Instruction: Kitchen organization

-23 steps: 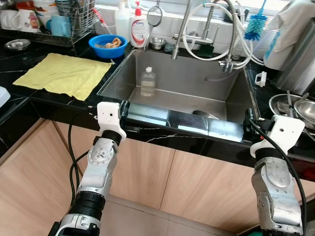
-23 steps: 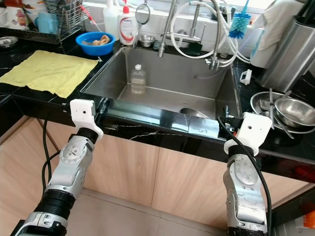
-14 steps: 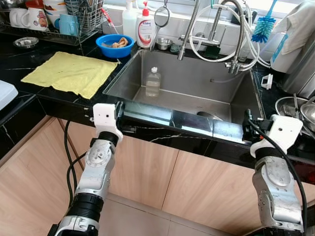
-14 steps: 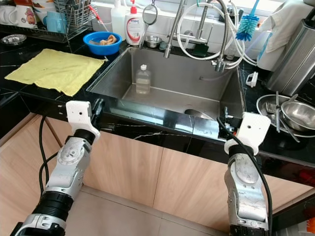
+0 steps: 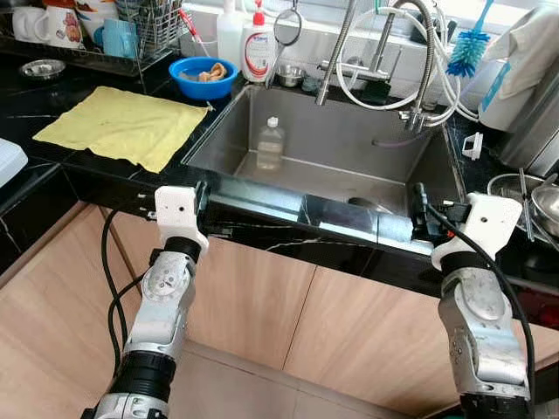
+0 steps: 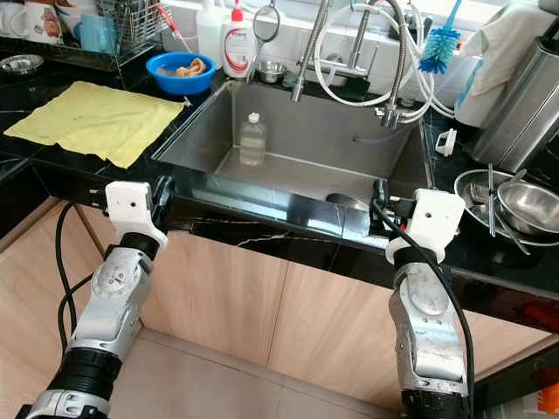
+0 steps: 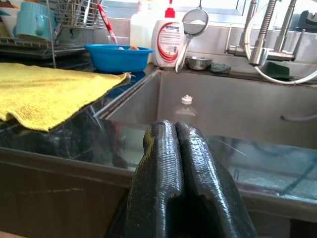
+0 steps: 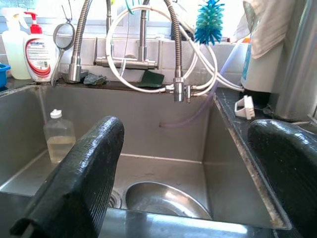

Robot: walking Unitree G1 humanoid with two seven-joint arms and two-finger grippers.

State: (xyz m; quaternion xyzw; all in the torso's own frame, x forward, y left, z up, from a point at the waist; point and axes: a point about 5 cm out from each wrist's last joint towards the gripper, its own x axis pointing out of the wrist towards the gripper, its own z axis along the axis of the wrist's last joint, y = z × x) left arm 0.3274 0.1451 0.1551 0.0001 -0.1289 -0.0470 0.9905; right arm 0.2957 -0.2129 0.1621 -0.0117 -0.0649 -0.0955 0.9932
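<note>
Stainless steel sink is sitting at the centre of the frame, sunk into the black desk, and a small clear bottle is standing upright on its floor toward the upper left of the basin, with a steel bowl lying near the drain. The left claw is hovering at the sink's front edge, lower left of centre, its two fingers clenched flat together and grasping nothing. The right claw is hanging over the front rim at the lower right, released, its fingers spread wide with the basin between them.

The step in hand looks like a reach into the sink for the bottle. To do it well, the open right claw should probably be going over the rim rather than through it, dropping low, then closing around the bottle's body below the cap, keeping it upright and steering around the hanging faucet hoses.

Compared with the earlier frames, the right claw is now sitting further toward the middle of the frame and nearer the rim, and the left claw is lying a little more to the left. The whole scene has also shifted, so the camera has moved; the bottle, the yellow cloth and the blue bowl are keeping their places.
</note>
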